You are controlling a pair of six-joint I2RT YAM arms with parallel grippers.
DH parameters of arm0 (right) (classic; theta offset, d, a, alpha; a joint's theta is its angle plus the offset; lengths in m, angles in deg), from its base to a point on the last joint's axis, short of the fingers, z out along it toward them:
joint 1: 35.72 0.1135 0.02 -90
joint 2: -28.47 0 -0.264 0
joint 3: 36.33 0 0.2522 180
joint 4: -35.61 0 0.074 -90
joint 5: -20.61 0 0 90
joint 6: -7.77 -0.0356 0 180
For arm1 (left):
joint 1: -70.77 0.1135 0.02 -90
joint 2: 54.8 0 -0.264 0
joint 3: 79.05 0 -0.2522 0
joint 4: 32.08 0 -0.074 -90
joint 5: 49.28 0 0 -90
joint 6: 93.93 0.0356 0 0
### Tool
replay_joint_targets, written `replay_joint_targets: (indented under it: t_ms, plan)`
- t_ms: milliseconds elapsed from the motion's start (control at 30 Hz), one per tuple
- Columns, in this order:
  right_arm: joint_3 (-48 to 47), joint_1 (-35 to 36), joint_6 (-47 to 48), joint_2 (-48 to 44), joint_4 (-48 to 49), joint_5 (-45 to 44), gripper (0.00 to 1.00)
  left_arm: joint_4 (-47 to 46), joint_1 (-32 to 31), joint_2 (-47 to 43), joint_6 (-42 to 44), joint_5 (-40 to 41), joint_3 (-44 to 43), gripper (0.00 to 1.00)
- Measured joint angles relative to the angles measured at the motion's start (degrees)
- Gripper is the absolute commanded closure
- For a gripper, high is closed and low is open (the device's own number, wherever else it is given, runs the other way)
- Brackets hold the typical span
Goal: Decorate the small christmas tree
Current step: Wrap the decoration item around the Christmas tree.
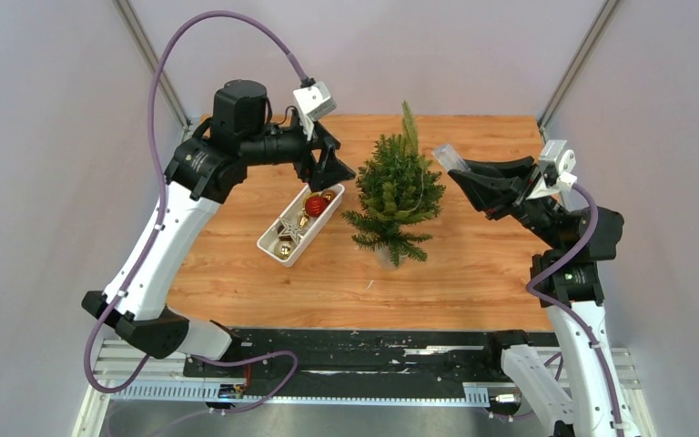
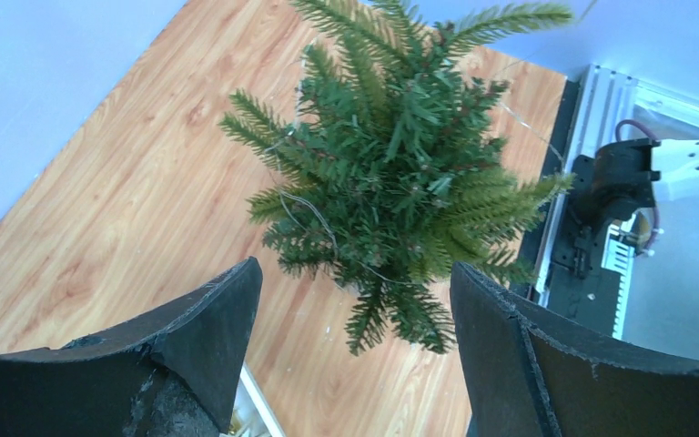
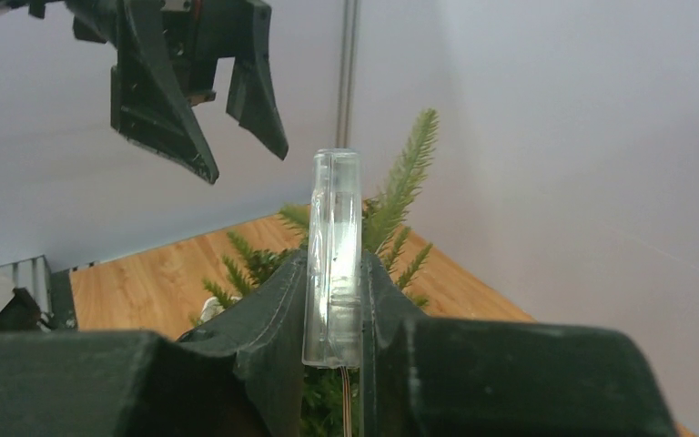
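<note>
The small christmas tree (image 1: 397, 189) stands upright at the table's middle; it also shows in the left wrist view (image 2: 400, 173), with a thin wire strung over its branches, and behind the right fingers (image 3: 400, 205). My left gripper (image 1: 335, 167) is open and empty, raised between the tree and a white tray (image 1: 271, 248) of red and gold ornaments; its jaws stand wide apart (image 2: 355, 300). My right gripper (image 1: 462, 176) is shut on a clear plastic box (image 3: 333, 259) with thin copper wire hanging from its bottom, held just right of the tree top; the box also shows from above (image 1: 446, 157).
The white tray holds a red ball (image 1: 316, 205) and several gold ornaments. Grey walls enclose the table on three sides. The black rail (image 1: 373, 350) with the arm bases runs along the near edge. The left gripper hangs in the right wrist view (image 3: 182, 82).
</note>
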Motion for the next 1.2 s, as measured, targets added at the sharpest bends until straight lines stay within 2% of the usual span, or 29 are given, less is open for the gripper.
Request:
replay_joint_targets:
  t_ms: [133,300,500,733,967,1100,1200]
  plan:
    - [1.4,0.0,0.5,-2.1,0.0,5.5,1.00,1.2,0.0,-1.6,-0.4,-1.9,-0.2,0.15]
    - [0.5,0.0,1.6,-2.6,-0.5,13.1,1.00,4.1,0.0,-1.8,1.4,-5.5,-2.3,0.01]
    - [-3.9,1.2,1.7,1.4,-3.7,21.3,1.00,8.8,-1.5,-2.4,6.6,-9.6,-5.8,0.00]
    - [-4.4,7.9,2.1,3.5,-6.4,22.9,1.00,11.2,-9.5,-0.9,9.0,-9.1,-11.0,0.00]
    - [-5.7,15.2,4.1,6.2,-8.2,21.0,1.00,12.0,-15.1,2.0,9.8,-6.4,-13.4,0.06]
    - [-5.8,17.7,5.0,7.5,-9.1,19.7,1.00,12.8,-17.0,3.0,10.4,-4.8,-13.4,0.15]
    - [-5.8,18.9,5.4,7.9,-9.3,18.4,1.00,13.0,-17.9,3.2,10.8,-3.4,-13.4,0.27]
